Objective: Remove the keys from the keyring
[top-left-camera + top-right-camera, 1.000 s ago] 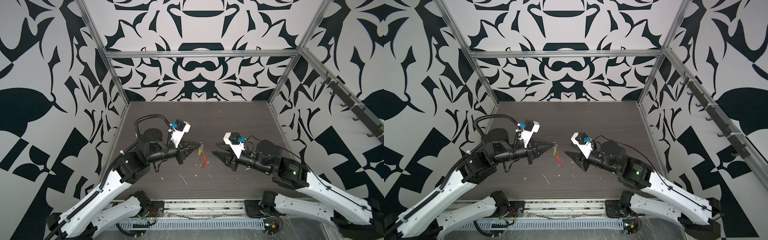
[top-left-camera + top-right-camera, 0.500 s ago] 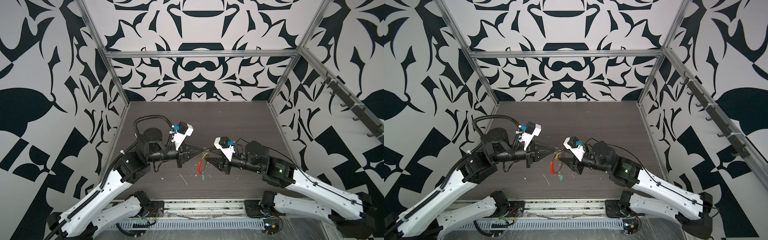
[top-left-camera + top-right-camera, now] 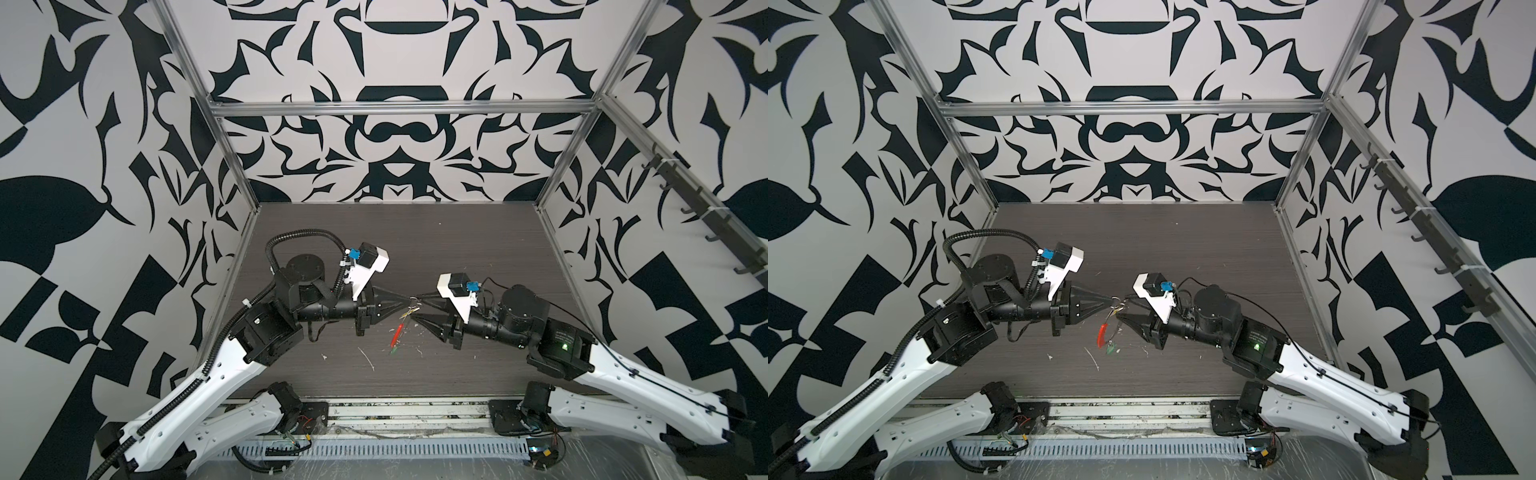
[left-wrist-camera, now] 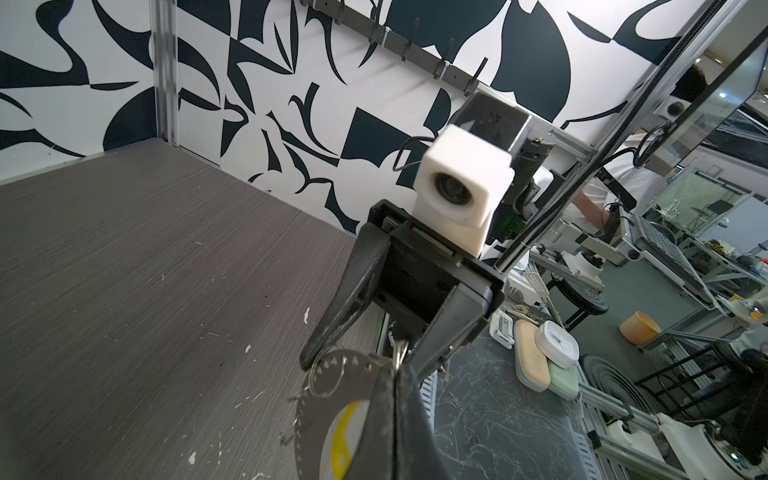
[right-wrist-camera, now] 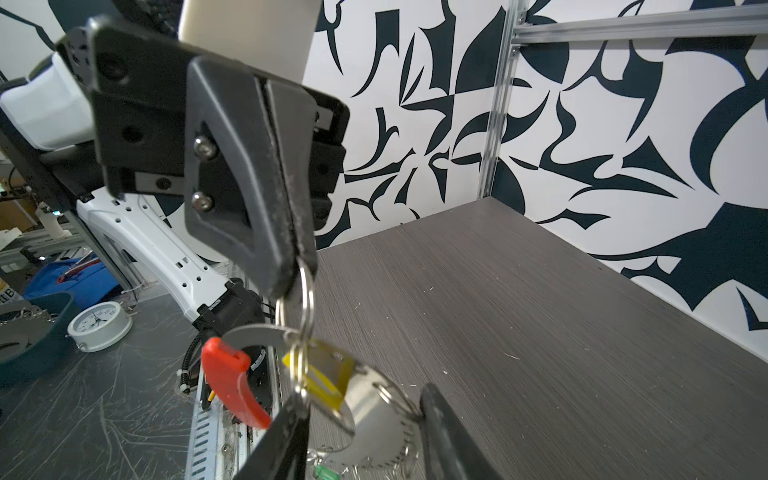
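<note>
My left gripper (image 3: 409,298) (image 3: 1115,299) is shut on a small metal split ring (image 5: 306,291), held above the table. From that ring hangs the keyring, a thin grey dotted hoop (image 5: 374,453) (image 4: 332,368) with a red arc (image 3: 397,334) (image 3: 1101,334) (image 5: 232,382). A yellow key (image 5: 322,374) (image 4: 345,436) sits near the top of the hoop. A green key (image 3: 392,352) (image 3: 1111,350) (image 5: 326,471) dangles at the bottom. My right gripper (image 3: 415,308) (image 5: 363,397) (image 4: 361,363) is open, with one finger on each side of the hoop's upper part and the yellow key.
White scraps (image 3: 368,357) lie scattered on the dark wood-grain table (image 3: 457,249) below the grippers. Patterned walls close in the back and both sides. A rail of hooks (image 3: 685,195) runs along the right wall. Both arm bases stand at the front edge.
My right gripper has come in from the right, up to the hanging keyring, and now straddles it. The left gripper has stayed shut on the ring and hardly moved.
</note>
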Action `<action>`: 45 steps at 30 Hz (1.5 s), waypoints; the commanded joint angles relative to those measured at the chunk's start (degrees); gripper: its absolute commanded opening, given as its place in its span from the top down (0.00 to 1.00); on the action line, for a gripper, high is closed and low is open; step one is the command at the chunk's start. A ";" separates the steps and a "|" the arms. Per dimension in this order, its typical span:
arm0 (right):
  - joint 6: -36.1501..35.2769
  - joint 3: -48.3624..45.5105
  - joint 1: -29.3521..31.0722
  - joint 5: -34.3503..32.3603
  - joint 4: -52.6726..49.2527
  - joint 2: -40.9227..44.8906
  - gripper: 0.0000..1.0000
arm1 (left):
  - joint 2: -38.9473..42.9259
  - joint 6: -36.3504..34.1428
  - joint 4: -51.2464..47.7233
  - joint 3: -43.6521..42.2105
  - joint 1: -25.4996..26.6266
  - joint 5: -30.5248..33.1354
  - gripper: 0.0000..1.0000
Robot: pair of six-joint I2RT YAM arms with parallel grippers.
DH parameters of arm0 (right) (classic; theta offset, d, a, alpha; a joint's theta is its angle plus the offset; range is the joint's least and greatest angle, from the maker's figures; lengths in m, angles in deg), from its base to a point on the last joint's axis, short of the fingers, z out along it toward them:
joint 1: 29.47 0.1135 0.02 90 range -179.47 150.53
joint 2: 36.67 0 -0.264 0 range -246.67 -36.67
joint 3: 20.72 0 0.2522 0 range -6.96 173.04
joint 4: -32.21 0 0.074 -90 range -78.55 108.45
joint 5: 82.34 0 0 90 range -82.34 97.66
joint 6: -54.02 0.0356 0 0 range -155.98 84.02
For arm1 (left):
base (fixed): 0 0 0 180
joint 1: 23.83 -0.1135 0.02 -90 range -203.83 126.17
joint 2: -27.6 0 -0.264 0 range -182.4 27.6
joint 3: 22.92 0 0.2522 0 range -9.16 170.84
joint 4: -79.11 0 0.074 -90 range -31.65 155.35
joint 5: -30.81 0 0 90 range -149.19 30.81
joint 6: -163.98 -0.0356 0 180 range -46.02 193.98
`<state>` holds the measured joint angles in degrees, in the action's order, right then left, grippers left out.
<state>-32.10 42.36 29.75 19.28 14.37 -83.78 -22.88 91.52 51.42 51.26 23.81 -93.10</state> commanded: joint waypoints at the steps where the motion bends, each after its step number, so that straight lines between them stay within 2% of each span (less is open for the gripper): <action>1: -0.36 0.56 -0.16 -1.50 -0.96 2.46 0.52 | 0.12 -0.09 1.80 0.33 -0.09 -0.32 1.00; 6: 0.01 -0.34 -0.16 -3.96 -1.72 5.15 0.52 | -0.06 0.01 4.05 -1.05 -0.09 3.86 1.00; 14: 3.04 -3.78 -0.16 -16.14 2.18 5.53 0.52 | 2.29 0.72 10.45 -5.75 0.00 11.95 1.00; 16: 2.07 -5.14 -0.16 -18.01 4.61 6.05 0.52 | 2.96 0.35 10.50 -6.18 0.00 15.06 1.00; 19: -0.21 -3.40 -0.17 -21.30 2.68 4.78 0.51 | 3.42 0.25 10.33 -6.46 0.07 19.76 1.00; 29: -5.07 -4.03 -0.16 -20.89 10.48 0.44 0.52 | 2.15 -4.96 6.49 -5.23 2.43 28.35 1.00; 42: -8.48 -2.73 -0.16 -21.25 14.28 -2.51 0.53 | 2.38 -8.78 4.82 -5.27 4.19 31.97 1.00; 45: -9.53 -0.83 -0.38 -18.05 12.74 -3.97 0.53 | 2.66 -9.10 4.53 -5.40 4.48 31.99 1.00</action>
<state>-40.04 37.86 29.64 -0.74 24.65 -87.17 -21.11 83.59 56.10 45.56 27.91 -61.80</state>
